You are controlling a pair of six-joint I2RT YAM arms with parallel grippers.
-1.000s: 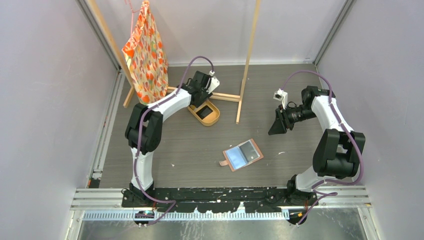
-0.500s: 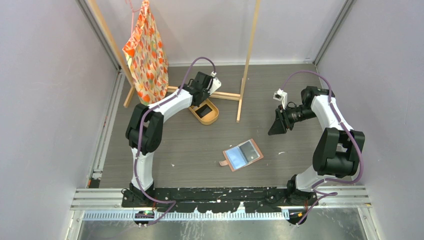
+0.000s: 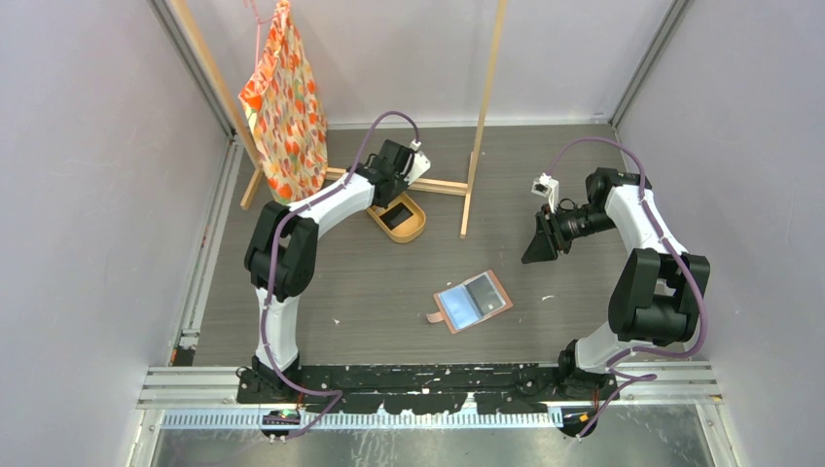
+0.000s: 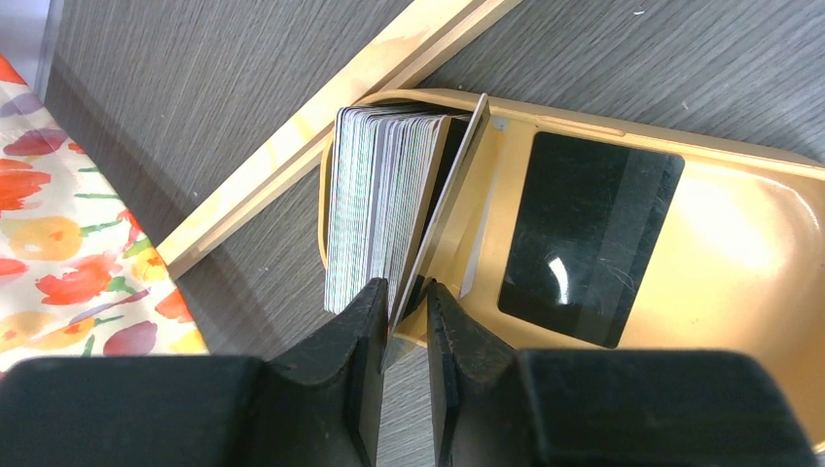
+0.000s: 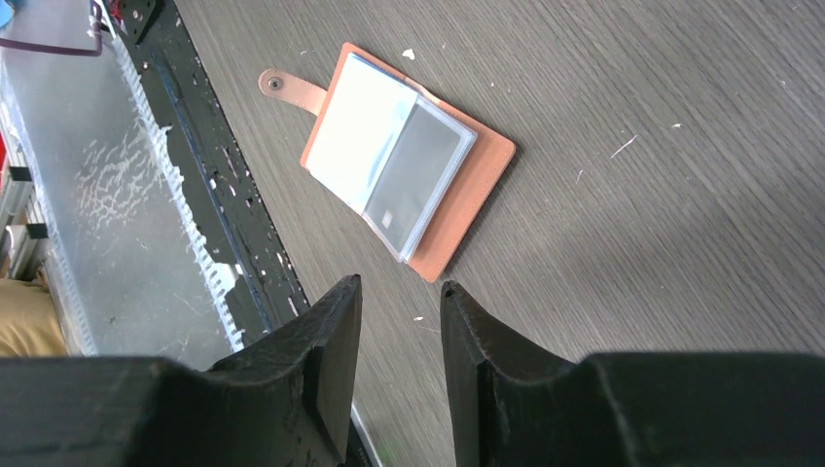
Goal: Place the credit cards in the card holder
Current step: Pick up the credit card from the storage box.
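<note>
The left hand [image 4: 404, 292] is partly open around a single grey card [image 4: 449, 190], with one finger on each side of the card's near edge. This card is tilted away from the rest of the credit cards [image 4: 375, 195], which are packed upright on edge at one end of an oval tan tray [image 4: 739, 214]. A black card [image 4: 584, 233] lies flat on the tray floor just beside them. The tray is set against a wooden bar [image 4: 340, 117] of a rack, and a floral cloth [image 4: 58, 243] is seen nearby. The card holder [image 5: 394, 161] lies opened flat on the worktop [image 5: 632, 146], well apart from the tray, with its glossy pockets turned upward and its snap tab stretched out to one side. The right hand [image 5: 399, 287] is held above the worktop near the card holder, its fingers parted, and nothing is gripped between them.
</note>
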